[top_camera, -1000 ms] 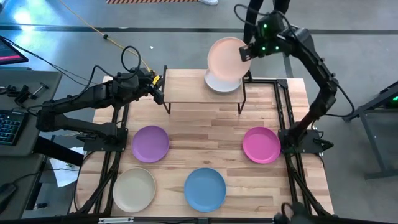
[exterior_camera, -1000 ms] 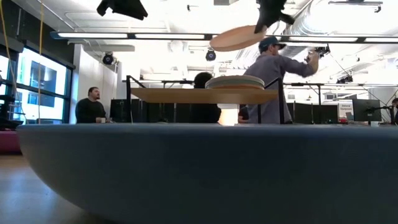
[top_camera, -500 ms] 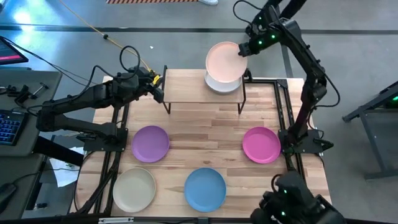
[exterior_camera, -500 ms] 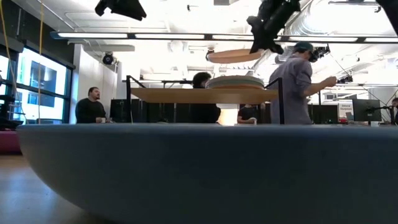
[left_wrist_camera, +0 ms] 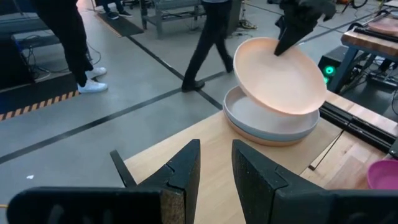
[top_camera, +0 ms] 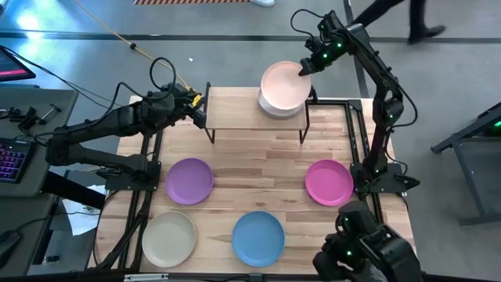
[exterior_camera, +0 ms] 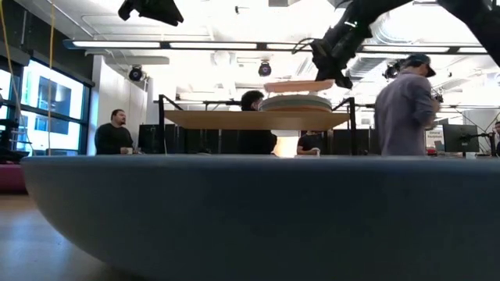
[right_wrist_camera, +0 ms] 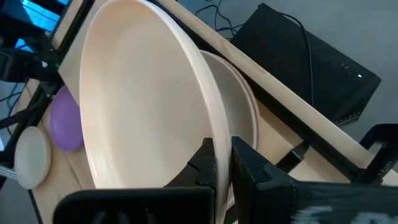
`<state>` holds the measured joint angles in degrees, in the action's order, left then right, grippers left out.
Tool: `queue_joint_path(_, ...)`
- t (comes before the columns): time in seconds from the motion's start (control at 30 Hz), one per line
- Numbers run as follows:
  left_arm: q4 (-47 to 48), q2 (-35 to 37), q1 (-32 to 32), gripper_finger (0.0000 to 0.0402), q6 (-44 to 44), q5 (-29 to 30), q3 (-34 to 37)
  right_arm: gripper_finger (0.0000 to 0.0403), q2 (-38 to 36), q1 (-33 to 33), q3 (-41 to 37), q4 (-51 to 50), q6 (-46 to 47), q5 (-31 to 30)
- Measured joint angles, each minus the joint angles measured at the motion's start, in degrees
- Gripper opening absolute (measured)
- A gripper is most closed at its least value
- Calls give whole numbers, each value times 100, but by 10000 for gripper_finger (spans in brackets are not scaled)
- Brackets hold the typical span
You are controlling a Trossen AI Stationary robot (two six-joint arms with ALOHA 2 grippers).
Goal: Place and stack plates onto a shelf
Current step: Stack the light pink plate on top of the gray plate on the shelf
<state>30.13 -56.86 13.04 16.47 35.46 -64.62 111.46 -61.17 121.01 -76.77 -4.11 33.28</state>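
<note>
Pinching pink plate [right_wrist_camera: 143, 99] rim — right jaws | left jaws spread — low view: hovers above stack [exterior_camera: 295, 102]

Robotics lab or open-plan workshop: grey concrete floor [top_camera: 196, 19] with a hazard stripe [left_wrist_camera: 43, 106], exposed ceiling ducts [exterior_camera: 394, 31], strip lights [exterior_camera: 125, 44], monitors [exterior_camera: 459, 137] far behind the right gripper [exterior_camera: 332, 72], people [exterior_camera: 115, 133] around.

Two dark, slender jointed arms are being seen, black cables being looped along their links, with a yellow detail at the left arm's wrist. Green indicator lights are being shown near the right gripper [top_camera: 304, 69]. Blunt, wedge-shaped black fingers are being displayed by the left gripper [left_wrist_camera: 214, 177].
</note>
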Motion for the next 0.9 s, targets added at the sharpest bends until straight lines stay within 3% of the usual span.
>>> queue_joint_path(0.63, -39, -2, 244, 83, 149, 42, 0, 0, 334, 264, 0, -37, -195, -144)
queue_joint_path(0.8, -38, -2, 242, 83, 146, 41, 1, 0, 334, 359, 0, -132, -185, -682)
queue_joint_path(0.9, -38, -2, 242, 83, 144, 65, 1, 0, 334, 359, 0, -134, -189, -629)
